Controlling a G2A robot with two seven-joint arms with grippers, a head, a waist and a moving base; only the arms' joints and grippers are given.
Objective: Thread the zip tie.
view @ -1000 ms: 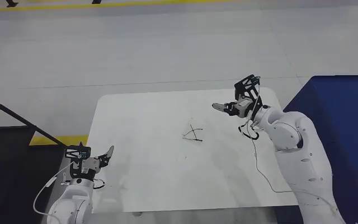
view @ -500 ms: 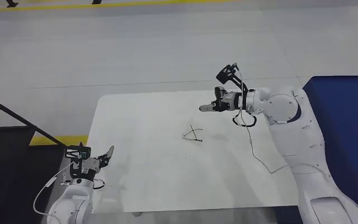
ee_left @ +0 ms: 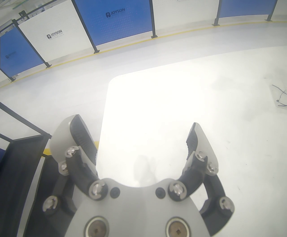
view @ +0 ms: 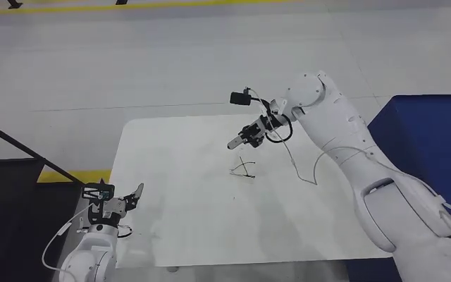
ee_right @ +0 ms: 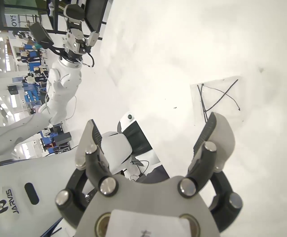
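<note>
White table [view: 176, 211] | zip tie [view: 243, 169] lies loose, unthreaded | right gripper [view: 236, 143] spread wide, empty, just beside it | left gripper [view: 134, 196] spread, empty, well apart | grasping and threading all remain

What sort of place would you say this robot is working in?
Probably an exhibition or demo hall: a white table on a wide pale floor with a yellow line, bordered by blue and white partition panels.
</note>
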